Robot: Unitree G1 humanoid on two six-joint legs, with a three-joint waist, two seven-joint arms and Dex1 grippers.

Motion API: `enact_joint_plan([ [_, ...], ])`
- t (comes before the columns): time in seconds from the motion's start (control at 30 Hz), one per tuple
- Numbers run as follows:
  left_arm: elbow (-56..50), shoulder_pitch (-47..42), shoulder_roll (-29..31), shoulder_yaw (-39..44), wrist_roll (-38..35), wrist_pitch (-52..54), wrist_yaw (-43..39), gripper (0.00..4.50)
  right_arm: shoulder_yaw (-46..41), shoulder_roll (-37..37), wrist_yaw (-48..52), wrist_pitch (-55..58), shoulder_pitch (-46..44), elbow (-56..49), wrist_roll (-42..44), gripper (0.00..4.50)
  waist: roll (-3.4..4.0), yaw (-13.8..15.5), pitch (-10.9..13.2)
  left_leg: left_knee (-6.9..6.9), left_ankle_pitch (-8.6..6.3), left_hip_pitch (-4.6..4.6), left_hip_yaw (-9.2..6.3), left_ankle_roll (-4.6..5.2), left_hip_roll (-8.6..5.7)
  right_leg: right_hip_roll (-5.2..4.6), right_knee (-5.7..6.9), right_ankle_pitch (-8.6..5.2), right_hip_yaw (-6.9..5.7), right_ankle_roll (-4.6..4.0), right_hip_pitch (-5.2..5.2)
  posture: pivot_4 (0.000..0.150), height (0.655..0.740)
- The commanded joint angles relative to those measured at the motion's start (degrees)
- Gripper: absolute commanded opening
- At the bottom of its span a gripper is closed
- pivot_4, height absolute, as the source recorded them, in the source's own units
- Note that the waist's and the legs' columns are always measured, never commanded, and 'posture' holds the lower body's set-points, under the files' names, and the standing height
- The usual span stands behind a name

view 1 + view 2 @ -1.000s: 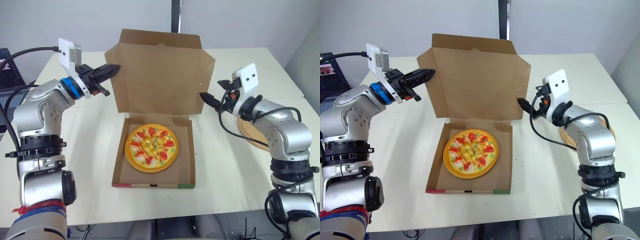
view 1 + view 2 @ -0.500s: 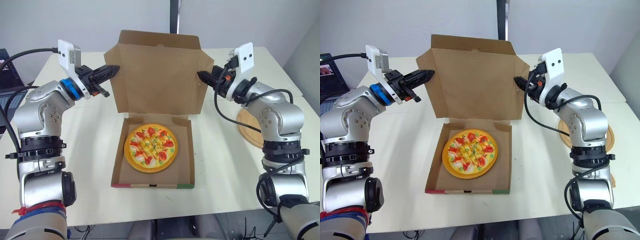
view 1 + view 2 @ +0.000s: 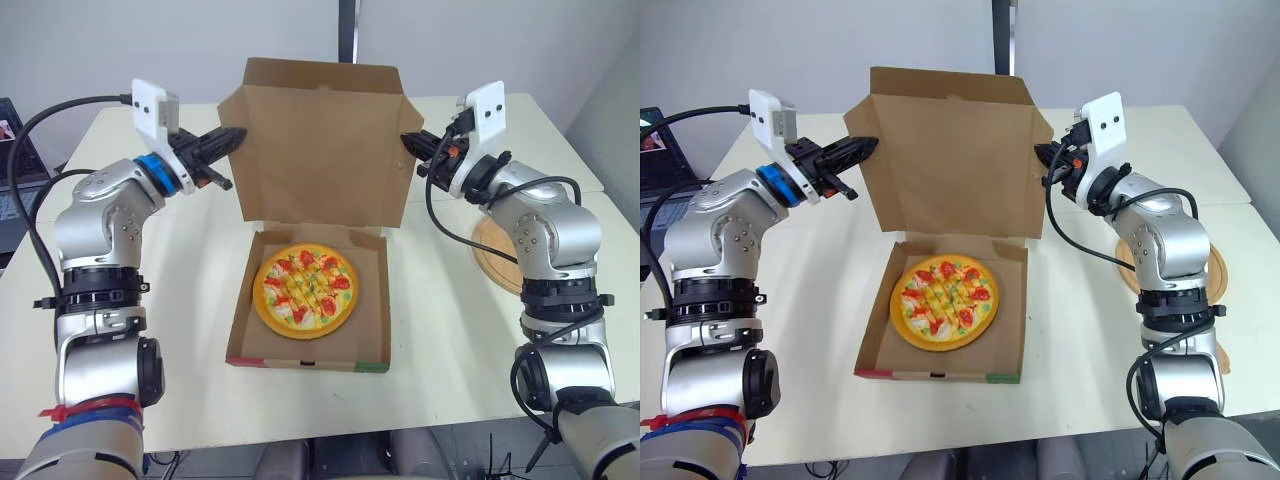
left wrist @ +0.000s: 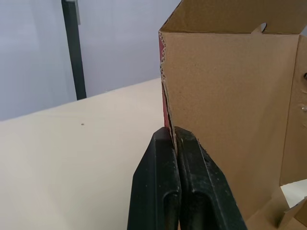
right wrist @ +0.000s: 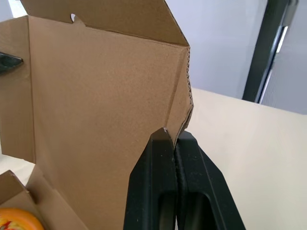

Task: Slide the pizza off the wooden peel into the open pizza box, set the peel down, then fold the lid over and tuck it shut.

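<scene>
Up comes the right gripper (image 3: 407, 141) — from beside the lid's lower right edge a second ago to the right side flap of the upright brown cardboard lid (image 3: 320, 150). Left gripper (image 3: 236, 134) sits at the lid's left flap, much as before. On the left wrist view, the black fingers (image 4: 158, 187) are pressed together with the flap's raw edge running down between them — a pinch. On the right, the fingers (image 5: 152, 182) are closed too, and the flap corner seems caught between the tips, though the contact is hard to read. The round orange-crusted pizza with red and green toppings (image 3: 305, 291) lies flat in the open brown cardboard pizza box (image 3: 238, 330) on the cream table (image 3: 450, 340). The round wooden peel (image 3: 492, 250) rests on the table, partly behind the right arm.
</scene>
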Motion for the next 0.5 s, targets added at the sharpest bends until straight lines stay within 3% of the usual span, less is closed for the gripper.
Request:
enact_joint_plan([
  [0.03,1.7,-3.5,-1.0,-0.8,1.6,-4.3,0.3,0.0,0.6,0.3,0.0,-5.0,-3.4,0.4,-1.3,0.02,0.0,-0.2,0.0,0.0,0.0,0.0,0.0,0.0,0.01,0.0,0.01,0.0,0.0,0.0,0.0,0.15,0.74],
  [0.23,2.5,-4.7,-1.8,-0.3,2.5,-5.3,1.0,0.0,0.9,0.4,0.2,-8.0,-5.2,2.4,-2.7,0.02,0.0,-0.8,0.0,-0.01,0.0,-0.03,0.01,0.0,0.01,0.0,0.03,0.0,0.01,0.0,-0.04,0.15,0.74],
  [0.5,-13.3,3.3,-1.8,2.6,-0.9,4.5,7.7,0.0,3.0,0.6,-3.1,-2.0,-0.6,-11.2,-3.5,0.02,0.02,-1.0,0.0,0.03,0.0,-0.28,-0.04,0.0,0.02,-0.02,0.12,0.0,0.02,0.0,-0.32,0.15,0.74],
])
